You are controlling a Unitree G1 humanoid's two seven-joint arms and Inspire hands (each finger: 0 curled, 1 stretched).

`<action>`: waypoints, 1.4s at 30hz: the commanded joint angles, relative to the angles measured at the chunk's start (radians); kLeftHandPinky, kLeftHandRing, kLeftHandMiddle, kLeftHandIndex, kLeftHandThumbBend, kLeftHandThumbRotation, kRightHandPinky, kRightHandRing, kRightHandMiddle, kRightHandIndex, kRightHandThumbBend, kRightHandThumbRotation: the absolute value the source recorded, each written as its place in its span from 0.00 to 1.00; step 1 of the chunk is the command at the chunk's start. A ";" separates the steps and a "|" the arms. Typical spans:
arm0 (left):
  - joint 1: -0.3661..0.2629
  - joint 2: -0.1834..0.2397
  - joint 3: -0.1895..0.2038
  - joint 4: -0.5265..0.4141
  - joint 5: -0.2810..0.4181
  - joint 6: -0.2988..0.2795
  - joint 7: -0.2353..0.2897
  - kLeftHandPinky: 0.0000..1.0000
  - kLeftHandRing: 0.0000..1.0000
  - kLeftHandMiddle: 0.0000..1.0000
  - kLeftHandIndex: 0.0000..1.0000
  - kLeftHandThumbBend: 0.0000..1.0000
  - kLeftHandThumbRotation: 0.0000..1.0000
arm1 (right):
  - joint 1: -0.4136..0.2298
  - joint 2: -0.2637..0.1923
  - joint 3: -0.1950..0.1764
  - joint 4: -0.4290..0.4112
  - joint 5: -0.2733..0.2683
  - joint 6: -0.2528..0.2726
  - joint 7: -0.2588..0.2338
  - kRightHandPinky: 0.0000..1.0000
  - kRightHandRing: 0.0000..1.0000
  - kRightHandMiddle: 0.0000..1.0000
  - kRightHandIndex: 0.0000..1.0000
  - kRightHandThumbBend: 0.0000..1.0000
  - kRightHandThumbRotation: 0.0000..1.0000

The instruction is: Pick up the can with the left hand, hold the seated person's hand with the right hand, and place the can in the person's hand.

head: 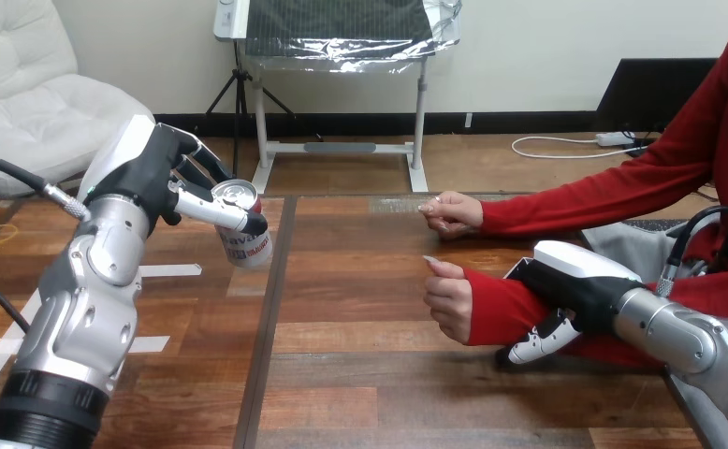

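Bare wooden table (370, 374) lies open between the can (248, 245), held at the upper left, and the person's nearer hand (449, 299) at centre right, which is well apart from it. The left hand (150, 173) has its fingers and thumb wrapped round the can's upper part. The right hand (561, 295), at lower right, clasps the red-sleeved forearm (501, 313) just behind the wrist, with its thumb curled on the near side. Its fingers are hidden behind the sleeve. The person's farther hand (452, 212) rests beyond. White tape strips (168, 271) lie on the table at left.

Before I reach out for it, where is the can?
At the head view's left, the left hand holds the can above the table, left of the person's hands.
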 commanded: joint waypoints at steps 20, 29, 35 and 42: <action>-0.075 0.023 0.012 -0.039 0.019 -0.033 -0.003 0.29 0.35 0.41 0.42 0.79 0.00 | -0.104 -0.036 -0.044 -0.038 0.044 -0.031 0.016 0.32 0.35 0.39 0.39 0.62 0.24; -0.077 0.022 0.013 -0.038 0.017 -0.032 -0.006 0.29 0.35 0.40 0.42 0.80 0.00 | -0.117 -0.040 -0.039 -0.034 0.033 -0.043 0.004 0.32 0.34 0.38 0.38 0.62 0.29; -0.077 0.022 0.013 -0.036 0.017 -0.034 -0.005 0.28 0.35 0.40 0.41 0.80 0.00 | -0.126 -0.043 -0.035 -0.034 0.026 -0.047 -0.003 0.29 0.32 0.36 0.35 0.62 0.33; -0.077 0.022 0.013 -0.036 0.016 -0.037 -0.007 0.29 0.35 0.40 0.41 0.80 0.00 | -0.136 -0.043 -0.034 -0.032 0.023 -0.043 -0.004 0.27 0.29 0.33 0.32 0.62 0.35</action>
